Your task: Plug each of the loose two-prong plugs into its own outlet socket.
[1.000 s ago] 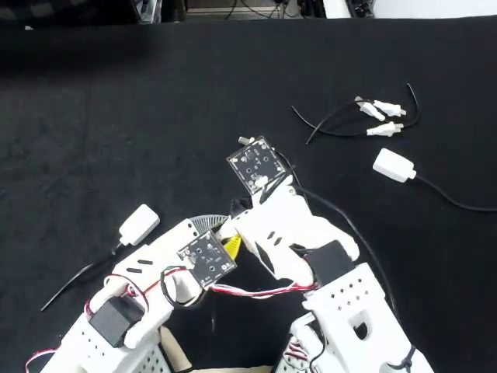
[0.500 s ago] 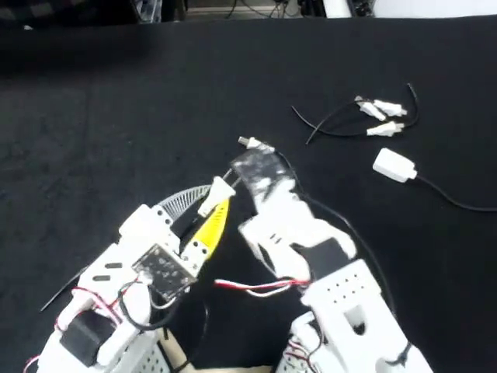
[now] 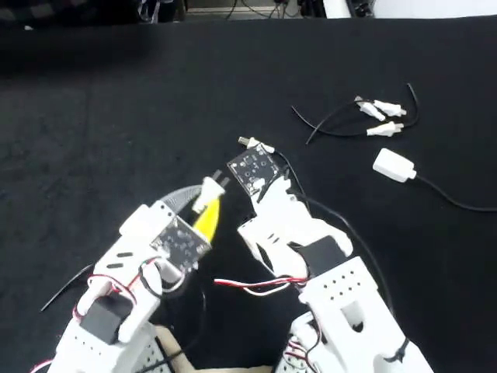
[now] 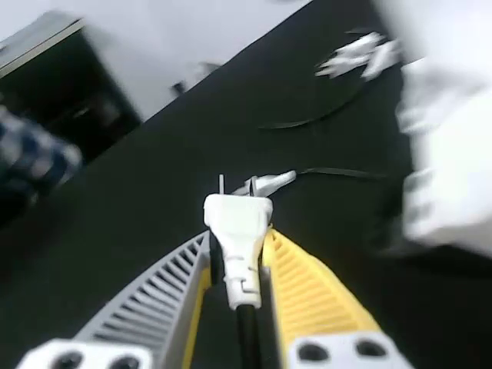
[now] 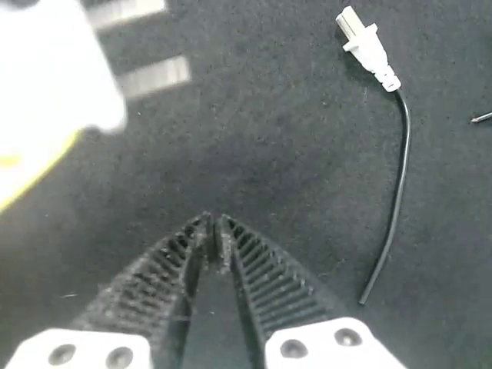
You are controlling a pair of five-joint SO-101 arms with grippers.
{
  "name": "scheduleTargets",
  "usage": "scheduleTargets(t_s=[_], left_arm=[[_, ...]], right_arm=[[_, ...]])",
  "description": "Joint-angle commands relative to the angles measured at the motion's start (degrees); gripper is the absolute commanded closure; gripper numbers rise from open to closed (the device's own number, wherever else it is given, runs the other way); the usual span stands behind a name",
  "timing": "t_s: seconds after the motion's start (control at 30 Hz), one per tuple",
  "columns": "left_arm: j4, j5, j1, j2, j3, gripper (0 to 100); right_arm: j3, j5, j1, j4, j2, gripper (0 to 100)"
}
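left gripper (image 4: 237,250) is clamped on a white two-prong plug (image 4: 235,223) with its prongs pointing away from the arm, near the middle of the black tabletop (image 3: 116,116). right gripper (image 5: 211,234) sits just right of that plug, its black fingers pressed together with nothing between them. a second loose plug (image 5: 366,42) lies on the tabletop just beyond it, trailing a black cord (image 5: 396,192). at the far right lie more plugs (image 3: 380,116) and, nearer, a white outlet socket (image 3: 394,165).
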Motion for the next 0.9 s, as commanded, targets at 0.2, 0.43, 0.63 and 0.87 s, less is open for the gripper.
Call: scheduleTargets(t_s=[0.2,0.43,0.63,0.87], left_arm=[[-8.88,-4.75,-4.79,-0.09,8.57,97],[-6.68,-5.1,5.32,-0.09,8.22,97],[-6.59,-5.1,9.36,-0.09,7.96,97],[-6.07,-5.1,14.11,-0.09,7.87,97]], right_arm=[[-3.65,0.18,4.57,0.0,-0.75,98.6],[-5.93,-0.09,4.31,-3.08,-0.75,98.6],[-6.11,-0.09,4.31,-3.78,-0.75,98.6],[-5.05,0.35,4.31,-6.95,-0.75,98.6]])
